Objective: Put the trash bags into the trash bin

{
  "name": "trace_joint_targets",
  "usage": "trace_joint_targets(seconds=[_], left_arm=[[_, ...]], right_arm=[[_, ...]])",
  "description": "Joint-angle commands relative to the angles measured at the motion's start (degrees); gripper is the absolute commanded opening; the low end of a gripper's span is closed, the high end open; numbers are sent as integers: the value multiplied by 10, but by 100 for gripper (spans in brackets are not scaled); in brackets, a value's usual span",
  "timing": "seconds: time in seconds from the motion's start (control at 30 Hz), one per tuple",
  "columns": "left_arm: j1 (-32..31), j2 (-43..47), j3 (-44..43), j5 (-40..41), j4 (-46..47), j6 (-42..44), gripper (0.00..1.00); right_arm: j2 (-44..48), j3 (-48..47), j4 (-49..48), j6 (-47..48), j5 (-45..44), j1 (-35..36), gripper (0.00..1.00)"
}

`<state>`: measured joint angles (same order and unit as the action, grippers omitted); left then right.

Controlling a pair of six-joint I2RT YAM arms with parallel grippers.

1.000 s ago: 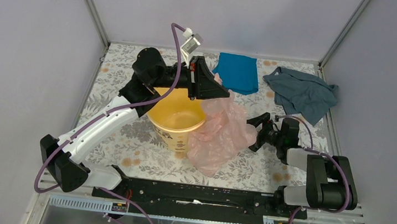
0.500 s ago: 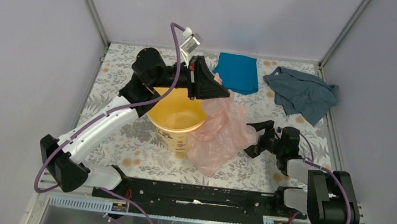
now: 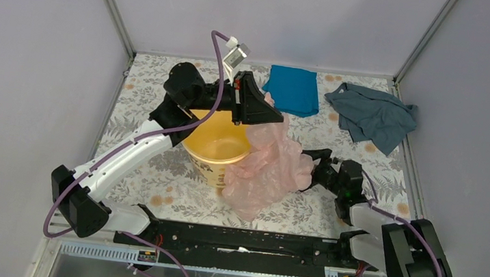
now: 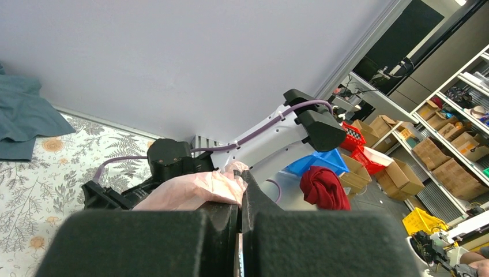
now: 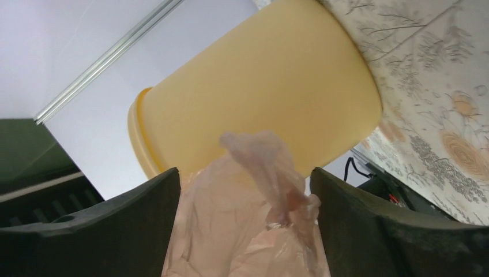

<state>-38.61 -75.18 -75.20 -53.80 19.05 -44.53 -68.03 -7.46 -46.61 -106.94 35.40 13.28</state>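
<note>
A bright blue cloth (image 3: 293, 90) is lying flat at the far edge of the floral-patterned table (image 3: 143, 169), a crumpled grey-blue cloth (image 3: 372, 115) sprawling near it.

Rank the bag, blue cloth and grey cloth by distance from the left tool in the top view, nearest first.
1. The bag, pinched in the left tool.
2. The blue cloth, just behind-right.
3. The grey cloth, far right.
</note>
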Motion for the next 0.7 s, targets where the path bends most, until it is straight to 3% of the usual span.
trace_joint_targets(seconds=[0.0,0.1,0.17,0.23,0.3,0.37,0.5,0.67], left_arm=[[0,-1,6,-9,43,-6,0],[1,4,6,-3,16,16,0],[0,7,3,12,-24,46,0],[-1,9,-3,47,-87,88,0],[-7,11,-6,97,-153,130,0],[-31,7,-2,156,-209,162,0],[-90,-28,8,248,-246,184,0],[-123,-88,-1,380,-286,145,0]], right_arm=[[54,-17,-6,-45,-55,13,77],[114,-31,100,-1,-82,11,26],[152,-60,196,80,-82,-7,13],[200,-124,361,236,-115,-31,9],[244,-219,564,404,-227,-34,7],[261,-316,694,541,-321,-34,6],[243,-420,816,716,-404,-35,3],[216,-448,905,779,-402,-34,3]])
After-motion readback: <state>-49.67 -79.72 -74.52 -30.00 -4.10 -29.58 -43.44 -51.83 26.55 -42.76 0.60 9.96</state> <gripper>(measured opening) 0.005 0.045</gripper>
